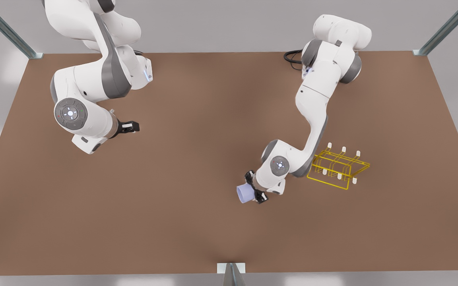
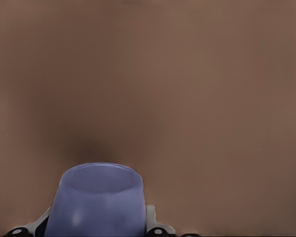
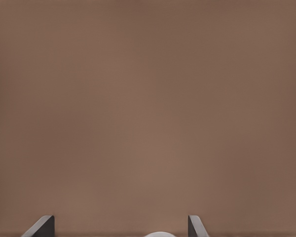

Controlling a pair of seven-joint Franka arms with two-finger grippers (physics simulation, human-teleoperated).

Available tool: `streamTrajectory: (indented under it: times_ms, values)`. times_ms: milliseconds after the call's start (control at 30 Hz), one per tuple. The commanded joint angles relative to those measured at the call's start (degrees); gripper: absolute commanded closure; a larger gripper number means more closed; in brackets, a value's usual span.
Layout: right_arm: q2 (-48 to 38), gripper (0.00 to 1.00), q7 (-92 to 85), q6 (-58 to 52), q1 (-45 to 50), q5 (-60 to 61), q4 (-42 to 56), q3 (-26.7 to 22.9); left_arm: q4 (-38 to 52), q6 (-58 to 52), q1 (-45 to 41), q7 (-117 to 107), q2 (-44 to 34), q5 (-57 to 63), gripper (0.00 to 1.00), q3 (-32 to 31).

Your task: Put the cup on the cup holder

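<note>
Left claw (image 1: 254, 187) has the cup (image 1: 245, 194) clamped between its fingers, out over the brown surface (image 1: 197, 167), the lavender-blue cup tipped on its side with its open mouth facing the front view's left. From the left wrist view the cup (image 2: 97, 200) sits right between the black fingers (image 2: 160, 230), rim pointing away, a dark shadow on the bare brown just beyond it. The cup holder (image 1: 338, 167) stands near, on the front view's right of that arm, yellow wire frame with white-tipped pegs up, apart from the cup. Right claw (image 1: 132, 126) waits well away on the front view's left, above the surface, and its wrist view shows two dark fingertips (image 3: 40, 226) spread wide with nothing between them
</note>
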Motion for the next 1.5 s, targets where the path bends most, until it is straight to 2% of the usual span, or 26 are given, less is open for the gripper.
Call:
streamTrajectory:
  times_ms: [0, 33, 67, 100, 133, 167, 200, 267, 367, 433, 500, 633, 867, 1267, 1333, 1467]
  values:
    - [-0.06, 0.00, -0.01, -0.04, 0.00, 0.03, -0.05, 0.00, 0.11, -8.43, 0.41, -1.09, -1.00, 0.42, 0.19, 0.13]
    - [-0.06, 0.00, -0.01, 0.04, 0.00, 0.03, -0.05, 0.00, 0.11, -11.58, 0.85, -0.48, -1.44, 0.77, 0.19, 0.31]
    - [-0.06, 0.00, -0.01, 0.04, 0.00, 0.03, -0.05, 0.00, 2.30, -19.23, -0.37, 0.93, -1.88, 1.65, 0.19, 3.20]
    - [-0.06, 0.00, -0.01, 0.04, 0.00, 0.03, 0.04, 0.00, 3.89, -27.76, -11.18, 3.65, -1.97, 2.62, 0.19, 18.30]
    - [-0.06, 0.00, -0.01, 0.04, 0.00, -0.06, 0.12, 0.00, 3.27, -31.45, -19.09, 5.33, -2.14, 2.79, 0.19, 29.73]
    - [-0.06, 0.00, -0.01, -0.04, 0.00, -0.41, 0.21, 0.00, 1.25, -36.11, -27.09, 8.57, -1.88, 3.93, 0.19, 40.54]
    - [-0.06, 0.00, 0.08, -0.04, 0.00, -0.50, 0.30, 0.00, -1.47, -39.19, -32.80, 12.61, -1.70, 6.57, 0.19, 47.76]
    - [-0.06, 0.00, -0.01, -0.04, 0.00, -0.59, 0.30, -0.09, -10.43, -40.16, -42.83, 20.18, -1.00, 14.30, 0.19, 58.13]
    - [-0.06, 0.00, -0.01, -0.04, -0.08, -0.50, 0.30, -0.09, -21.24, -41.12, -56.35, 28.53, -0.30, 18.09, 0.19, 67.89]
    - [0.02, 0.00, -0.01, -0.04, -0.08, -0.32, 0.21, -0.18, -21.34, -44.29, -58.92, 29.67, 0.14, 21.07, 0.19, 68.51]
    - [0.02, 0.00, -0.01, -0.04, -0.08, -0.32, 0.21, -0.09, -21.25, -44.20, -56.46, 30.73, 1.90, 25.30, 0.19, 68.07]
    - [0.46, 0.00, -0.09, -0.04, -0.08, -0.32, 0.21, -0.09, -17.65, -41.74, -49.07, 35.47, 3.75, 34.70, 0.19, 62.89]
    - [0.55, 0.00, -0.36, -0.04, -0.08, -0.24, 0.21, -0.09, -15.10, -41.57, -46.88, 35.65, 6.91, 34.52, 0.18, 61.74]
    - [0.64, 0.00, -0.36, 0.04, -0.08, -0.24, 0.21, -0.18, -13.43, -38.75, -41.78, 35.03, 7.53, 34.61, 0.18, 59.63]
    - [0.81, 0.00, -0.45, 0.04, -0.08, -0.24, 0.21, -0.09, -13.43, -38.75, -41.69, 35.12, 7.88, 34.61, 0.00, 59.46]
    - [0.81, 0.00, -0.36, 0.04, -0.08, -0.24, 0.21, -0.09, -13.43, -39.28, -41.86, 35.56, 7.70, 34.61, 0.00, 59.54]
